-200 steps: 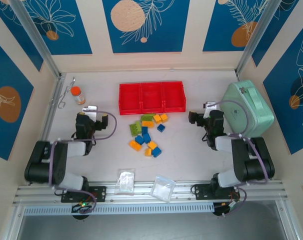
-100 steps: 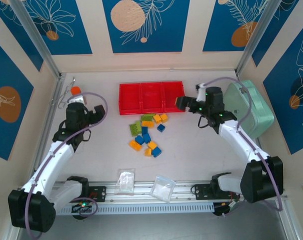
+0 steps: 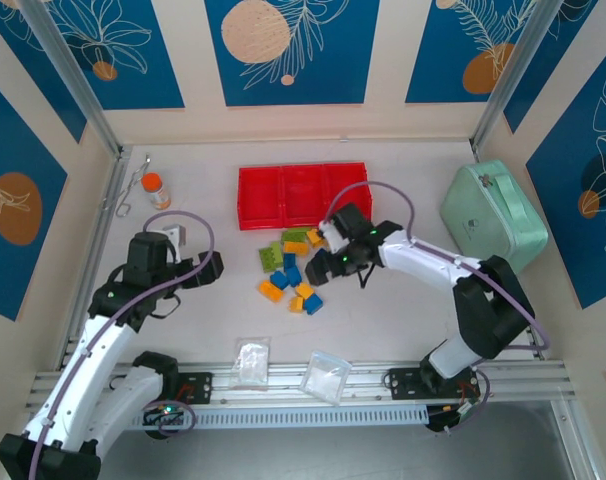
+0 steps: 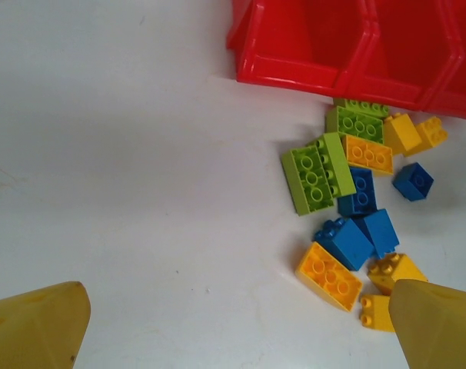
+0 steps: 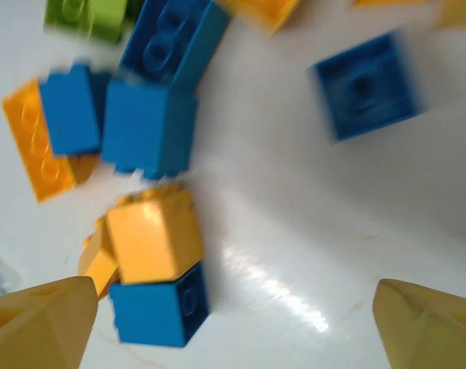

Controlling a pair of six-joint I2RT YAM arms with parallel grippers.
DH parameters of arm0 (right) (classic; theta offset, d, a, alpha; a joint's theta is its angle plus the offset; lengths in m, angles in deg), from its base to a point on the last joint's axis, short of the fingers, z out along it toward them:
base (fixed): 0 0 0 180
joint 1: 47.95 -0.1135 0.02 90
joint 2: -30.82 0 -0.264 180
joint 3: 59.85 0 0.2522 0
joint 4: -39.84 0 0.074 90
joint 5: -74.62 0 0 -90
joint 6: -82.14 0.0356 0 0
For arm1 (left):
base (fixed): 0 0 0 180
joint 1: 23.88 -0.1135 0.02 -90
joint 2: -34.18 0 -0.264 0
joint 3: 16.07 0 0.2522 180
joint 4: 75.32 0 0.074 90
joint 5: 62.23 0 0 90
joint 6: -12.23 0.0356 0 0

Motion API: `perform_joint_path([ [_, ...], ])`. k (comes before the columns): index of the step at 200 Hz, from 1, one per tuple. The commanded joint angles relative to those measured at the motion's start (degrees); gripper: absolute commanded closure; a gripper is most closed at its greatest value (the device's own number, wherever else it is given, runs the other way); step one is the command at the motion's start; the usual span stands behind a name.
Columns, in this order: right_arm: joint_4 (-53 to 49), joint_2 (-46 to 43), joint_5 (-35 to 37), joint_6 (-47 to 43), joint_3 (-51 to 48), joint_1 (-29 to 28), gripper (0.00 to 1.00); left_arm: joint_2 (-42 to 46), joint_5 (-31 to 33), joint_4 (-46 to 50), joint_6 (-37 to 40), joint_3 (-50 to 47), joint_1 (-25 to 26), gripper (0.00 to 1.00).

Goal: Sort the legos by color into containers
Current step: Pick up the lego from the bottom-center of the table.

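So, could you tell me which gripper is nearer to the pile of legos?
Right. The right gripper hovers over the right edge of the legos; the left gripper sits apart, to their left.

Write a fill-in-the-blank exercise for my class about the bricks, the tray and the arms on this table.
1. The red tray has ____ compartments joined in a row.
2. The legos on the table are lime green, yellow-orange and ____.
3. The open tool hovering directly over the legos belongs to the ____ arm.

Missing words: three; blue; right.
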Motion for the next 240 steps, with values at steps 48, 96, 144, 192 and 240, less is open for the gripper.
perform_joint_path([
  [48, -7.66, 4.22, 3.06, -0.23, 0.3, -8.16, 0.2, 0.47, -3.72, 5.1, 2.23, 2.17, 0.42, 0.01],
  [96, -5.04, 5.89, 2.66, 0.96, -0.48, -10.91, 0.2, 0.73, -1.71, 6.37, 3.04, 2.9, 0.42, 0.01],
  [144, -3.99, 8.71, 4.77, 2.84, 0.32, -11.48, 0.3, 1.24, -1.4, 6.46, 3.01, 2.79, 0.46, 0.01],
  [192, -3.96, 8.48, 8.44, 4.6, 0.15, -10.93, 0.44, 1.65, -0.05, 6.64, 2.54, 2.61, 0.47, 0.01],
  [240, -4.36, 5.53, 8.79, 3.33, -0.73, -10.34, 0.57, 2.21, 0.4, 6.72, 2.34, 2.54, 0.51, 0.01],
])
